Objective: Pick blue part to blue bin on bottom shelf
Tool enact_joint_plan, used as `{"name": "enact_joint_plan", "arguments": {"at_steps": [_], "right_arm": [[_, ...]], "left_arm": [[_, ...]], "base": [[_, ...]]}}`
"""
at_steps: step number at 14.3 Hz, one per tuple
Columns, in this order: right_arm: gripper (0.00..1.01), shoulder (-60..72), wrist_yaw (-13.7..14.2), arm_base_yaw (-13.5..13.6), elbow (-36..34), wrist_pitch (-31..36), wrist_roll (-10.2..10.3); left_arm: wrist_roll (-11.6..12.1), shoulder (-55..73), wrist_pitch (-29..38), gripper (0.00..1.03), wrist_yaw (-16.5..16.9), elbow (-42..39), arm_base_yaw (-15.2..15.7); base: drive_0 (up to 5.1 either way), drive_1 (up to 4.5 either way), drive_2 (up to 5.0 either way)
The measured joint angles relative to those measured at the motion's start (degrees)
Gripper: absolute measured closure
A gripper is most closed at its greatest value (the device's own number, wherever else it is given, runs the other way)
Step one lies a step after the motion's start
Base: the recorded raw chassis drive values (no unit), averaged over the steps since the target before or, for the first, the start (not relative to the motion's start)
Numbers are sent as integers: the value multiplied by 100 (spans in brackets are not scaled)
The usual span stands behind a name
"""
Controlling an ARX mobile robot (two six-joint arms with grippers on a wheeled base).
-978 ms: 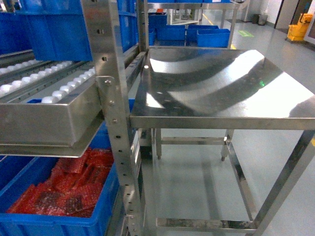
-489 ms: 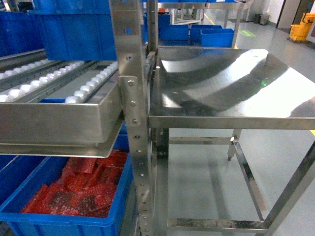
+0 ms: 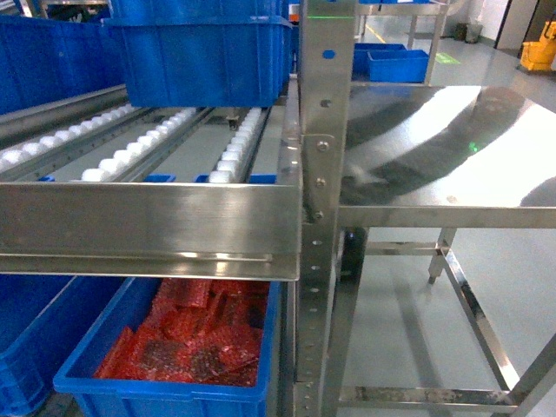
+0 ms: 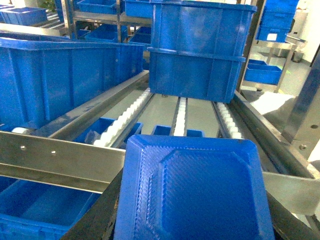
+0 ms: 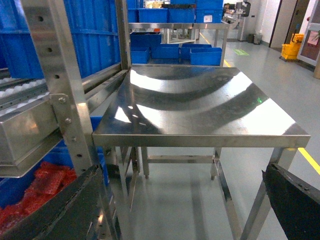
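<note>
1. The blue part (image 4: 192, 192) fills the lower middle of the left wrist view, sitting between the left arm's dark fingers (image 4: 92, 220), which hold it from either side; it shows a broad, textured face with clipped corners.
2. The part's long axis cannot be judged, since its lower edge runs out of the picture.
3. The right arm's fingers (image 5: 47, 212) stand spread wide apart with nothing between them, facing the steel counter (image 5: 200, 107), close beside the rack.
4. On the bottom shelf, a crate of red bubble-wrap bags (image 3: 195, 334) sits below the roller track (image 3: 165, 143); just left of it lies the blue bin (image 3: 30, 334), apparently the target.
5. The left arm is nearer: from the part, the bin lies down and forward, beneath the steel rail (image 4: 60, 160).
</note>
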Motion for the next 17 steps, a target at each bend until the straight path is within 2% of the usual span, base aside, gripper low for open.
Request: {"name": "enact_joint_plan", "arguments": {"at_steps": [17], "right_arm": [[3,0,-31,0,0,24,0]], "left_arm": [[-2,-9,-24,60,-55,0,-7]], "base": [[-490,247,247]]}}
